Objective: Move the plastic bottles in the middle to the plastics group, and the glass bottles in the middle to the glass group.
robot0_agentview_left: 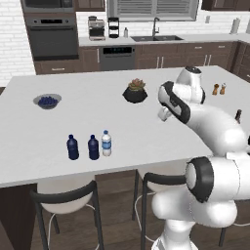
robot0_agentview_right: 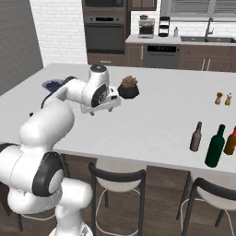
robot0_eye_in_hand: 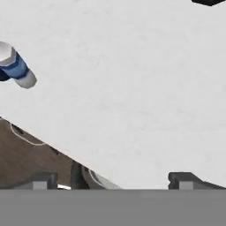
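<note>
Overhead, tool (robot0_eye_in_hand: 112,181) wide open and empty, clear above the white counter (robot0_eye_in_hand: 132,88).

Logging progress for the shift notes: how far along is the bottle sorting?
Done: the clear water bottle stands beside the two dark blue bottles. In hand: nothing; the gripper is open above bare counter. The green wine bottle, brown beer bottle and an amber bottle stand close together; whether any still needs moving isn't clear.
</note>
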Controlling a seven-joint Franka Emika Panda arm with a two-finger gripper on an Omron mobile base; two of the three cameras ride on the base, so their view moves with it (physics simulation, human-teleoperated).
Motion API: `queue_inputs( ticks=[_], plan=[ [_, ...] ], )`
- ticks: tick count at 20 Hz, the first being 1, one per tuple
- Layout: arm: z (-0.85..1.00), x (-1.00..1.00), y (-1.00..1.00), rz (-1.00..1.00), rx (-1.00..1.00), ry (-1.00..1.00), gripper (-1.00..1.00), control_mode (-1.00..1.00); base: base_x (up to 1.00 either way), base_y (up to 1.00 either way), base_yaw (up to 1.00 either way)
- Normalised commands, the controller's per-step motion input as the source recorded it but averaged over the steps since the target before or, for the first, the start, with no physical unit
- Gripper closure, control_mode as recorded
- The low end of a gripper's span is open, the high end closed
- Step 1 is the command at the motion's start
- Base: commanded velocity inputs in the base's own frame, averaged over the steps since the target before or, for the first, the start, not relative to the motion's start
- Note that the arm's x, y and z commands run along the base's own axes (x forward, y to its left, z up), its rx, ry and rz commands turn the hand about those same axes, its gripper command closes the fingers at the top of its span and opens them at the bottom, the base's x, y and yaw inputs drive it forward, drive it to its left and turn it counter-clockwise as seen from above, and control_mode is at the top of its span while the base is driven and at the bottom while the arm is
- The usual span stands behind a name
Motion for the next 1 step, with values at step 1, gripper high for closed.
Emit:
queue_inputs(
  ticks=[1],
  plan=[
    [0.0, -1.0, -0.63, -0.51, 0.0, 0.0, -1.0, -1.0, 0.0, 0.0, 0.0]
  ],
)
